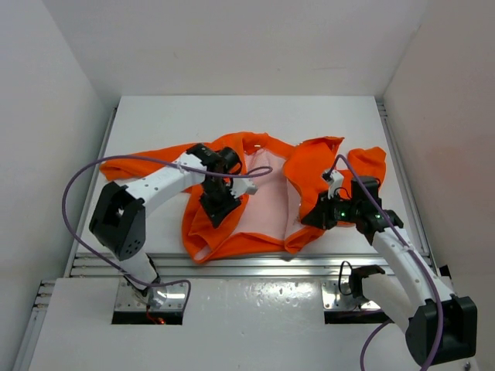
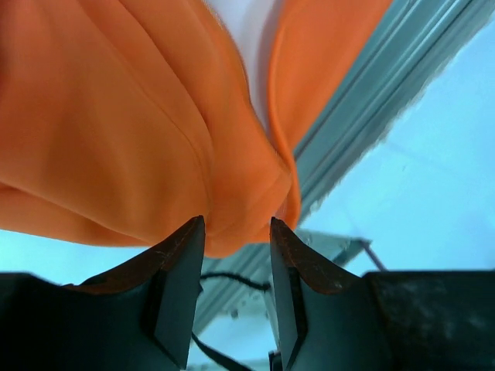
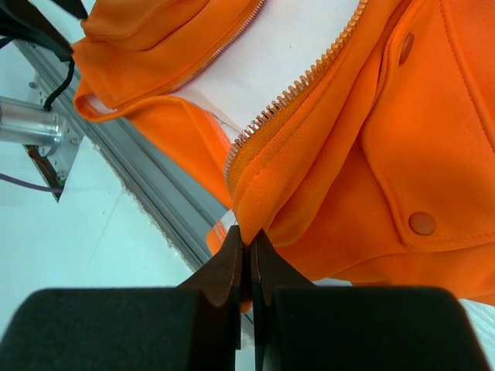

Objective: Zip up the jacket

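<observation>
Top external view: the jacket [image 1: 309, 166] lies unzipped by the tabletop's near edge, soft and limp. The right gripper [image 3: 248, 239] pinches its hem below the zipper [image 3: 309, 71]. The left gripper [image 2: 237, 224] stands apart around a fold. I would hold it at the zipper ends.

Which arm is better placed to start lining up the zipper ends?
Right, probably. The right hand is shut on the hem of the bright orange fabric jacket, just below its light zipper teeth. The left hand is open around a plain fold, with the zipper's other edge in its view.
</observation>
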